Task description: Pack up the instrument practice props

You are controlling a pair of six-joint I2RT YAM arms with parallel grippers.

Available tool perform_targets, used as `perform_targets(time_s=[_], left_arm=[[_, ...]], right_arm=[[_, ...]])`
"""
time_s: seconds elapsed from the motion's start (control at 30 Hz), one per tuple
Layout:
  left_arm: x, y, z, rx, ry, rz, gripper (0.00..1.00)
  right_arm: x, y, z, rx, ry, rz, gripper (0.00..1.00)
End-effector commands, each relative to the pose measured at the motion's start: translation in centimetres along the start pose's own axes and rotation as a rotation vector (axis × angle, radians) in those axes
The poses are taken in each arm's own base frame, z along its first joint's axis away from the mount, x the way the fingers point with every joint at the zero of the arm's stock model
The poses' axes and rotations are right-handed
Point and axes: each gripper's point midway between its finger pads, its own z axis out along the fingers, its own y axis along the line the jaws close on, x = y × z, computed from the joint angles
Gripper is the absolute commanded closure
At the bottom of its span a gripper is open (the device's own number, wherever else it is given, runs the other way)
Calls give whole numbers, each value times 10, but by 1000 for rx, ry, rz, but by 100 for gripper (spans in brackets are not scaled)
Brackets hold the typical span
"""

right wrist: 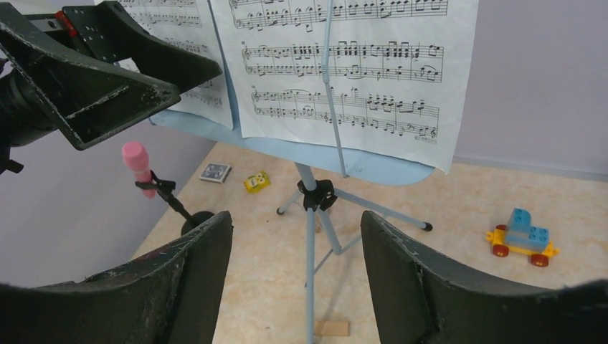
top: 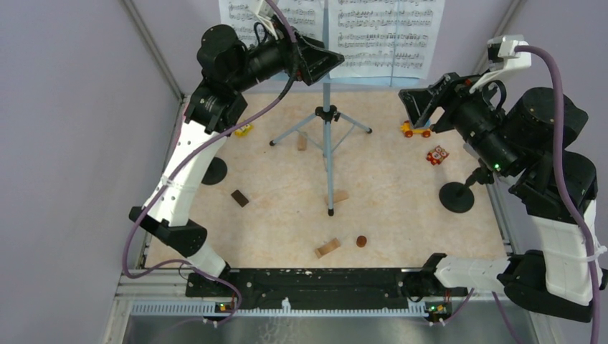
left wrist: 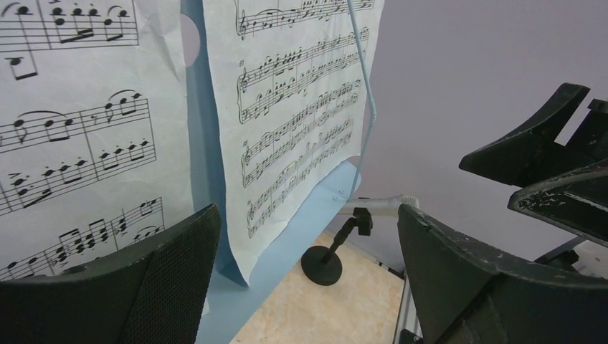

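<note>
Pale lilac walls [top: 72,143] enclose a beige speckled table [top: 401,229]. At its centre the pale blue metal music rack [right wrist: 373,168] stands upright on thin grey-blue tripod legs [top: 326,132], with two white printed sheet-music pages [top: 387,36] resting side by side on its lower lip. The step in hand appears to be removal of the pages before the stand itself is handled. To do it well, the fingers should close on paper alone, at a lower corner that overhangs the lip. The page should be lifted upward off the lip rather than dragged outward, since a sideways pull on so tall and light a stand could tip it. The second arm is well placed to steady the rack's edge. The left gripper [left wrist: 307,215] hovers close in front of the lip, near where the two pages meet. Its jaws are spread wide and grasp nothing; whether a finger grazes paper or rack cannot be told. The right gripper [right wrist: 295,215] hangs just off the right end of the rack, jaws apart and empty, with no visible contact. The pink foam-headed microphone [right wrist: 134,159] sits in its black round-based holder [right wrist: 192,218] at the table's left edge. The slim silver microphone [left wrist: 383,206] sits in a second black holder [left wrist: 323,264] at the right edge. Neither is touched.
</note>
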Motion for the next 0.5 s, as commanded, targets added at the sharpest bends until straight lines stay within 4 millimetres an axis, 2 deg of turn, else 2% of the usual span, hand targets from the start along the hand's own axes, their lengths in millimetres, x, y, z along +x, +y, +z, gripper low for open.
perform_targets(time_s=[0.0,0.37,0.47], left_arm=[[-1,-9,7,54,-22,5,3],[12,2,19,42,-13,-9,1],[13,2,23,55,-16,-13,4]], right_arm=[[-8,-2,-4,0,-37,21,34],[-1,1,-8,-24,-17,32,35],[0,4,-8,-39,-16,37,39]])
